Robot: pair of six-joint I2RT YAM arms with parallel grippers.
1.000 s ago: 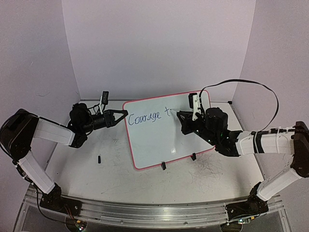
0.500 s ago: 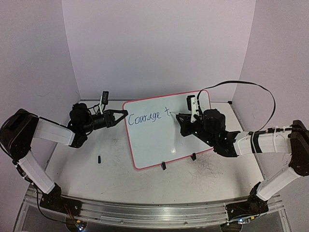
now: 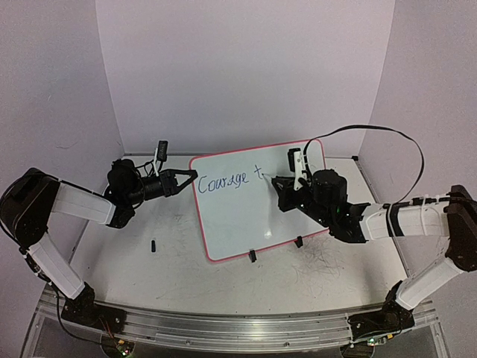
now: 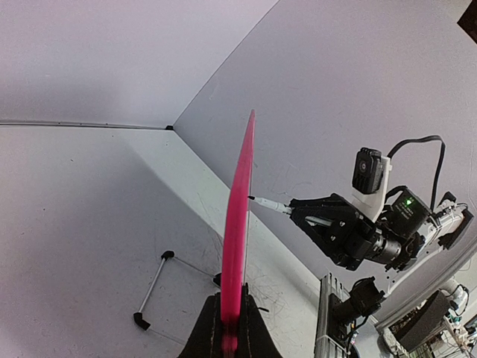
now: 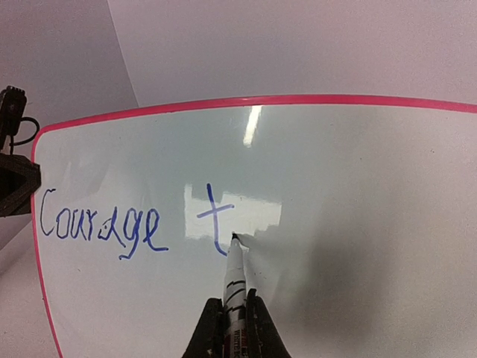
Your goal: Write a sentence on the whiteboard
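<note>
The whiteboard [image 3: 246, 212] stands tilted on two black clip feet, white with a red-pink rim [image 4: 238, 224]. My left gripper [image 3: 194, 177] is shut on its left edge [image 4: 232, 328]. Blue cursive on it reads "Courage t" [image 5: 100, 224] [image 3: 223, 181]. My right gripper [image 3: 277, 186] is shut on a white marker [image 5: 234, 287]. The marker's dark tip [image 5: 234, 238] touches the board just right of the foot of the "t" [image 5: 215, 220].
A small black cap-like piece [image 3: 153, 245] lies on the scuffed tabletop left of the board. A black cable [image 3: 373, 130] loops above the right arm. A wire stand leg [image 4: 153, 287] rests behind the board. Walls close in at the back and sides.
The right gripper with the marker has shifted slightly left along the board. The left gripper and the board stay put.
</note>
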